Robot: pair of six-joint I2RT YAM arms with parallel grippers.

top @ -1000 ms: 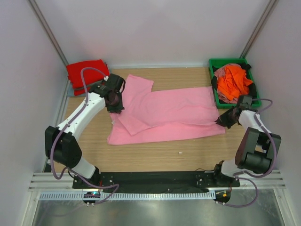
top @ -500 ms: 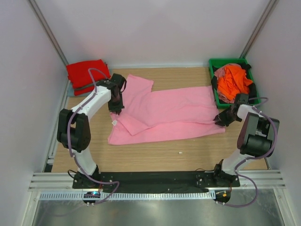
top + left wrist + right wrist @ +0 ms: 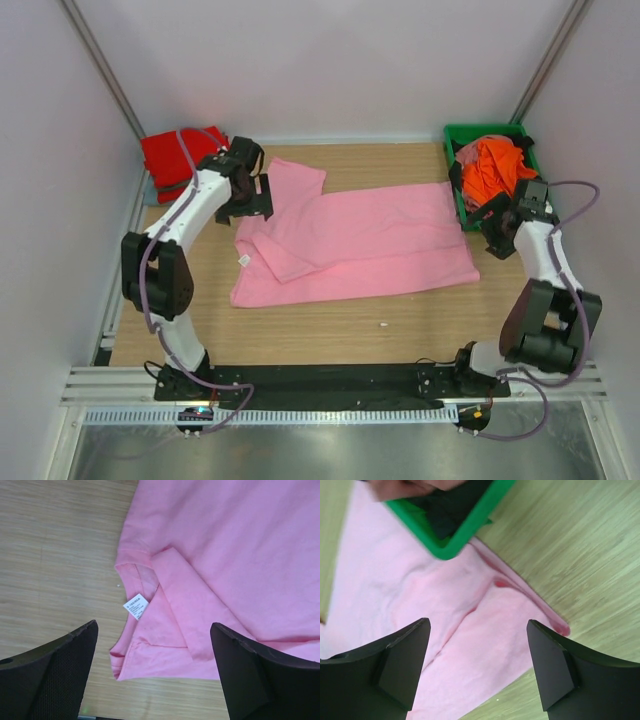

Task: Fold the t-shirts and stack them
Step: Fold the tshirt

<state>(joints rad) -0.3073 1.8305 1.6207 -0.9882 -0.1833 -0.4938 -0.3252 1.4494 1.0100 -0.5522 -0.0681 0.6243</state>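
The light pink t-shirt (image 3: 370, 240) lies flat on the wooden table, folded into a long band with one sleeve turned in at its left end. Its white label (image 3: 136, 605) shows by the collar. My left gripper (image 3: 252, 198) hovers open over that left end, nothing between its fingers (image 3: 154, 626). Above the shirt's right hem corner (image 3: 470, 630), my right gripper (image 3: 497, 215) is also open and empty (image 3: 477, 624). A folded bright red t-shirt (image 3: 178, 158) rests at the back left with a grey-blue edge (image 3: 150, 190) under it. An orange t-shirt (image 3: 495, 165) is crumpled in the bin.
The green plastic bin (image 3: 480, 130) stands at the back right, its corner (image 3: 445, 547) just beyond my right fingers. White walls close in the table on three sides. Bare wood (image 3: 330, 330) lies between the pink shirt and the arm bases.
Both grippers opened and let go of the pink shirt, which now lies flat. The left gripper shifted level over its left end; the right one rose and drew back towards the bin.
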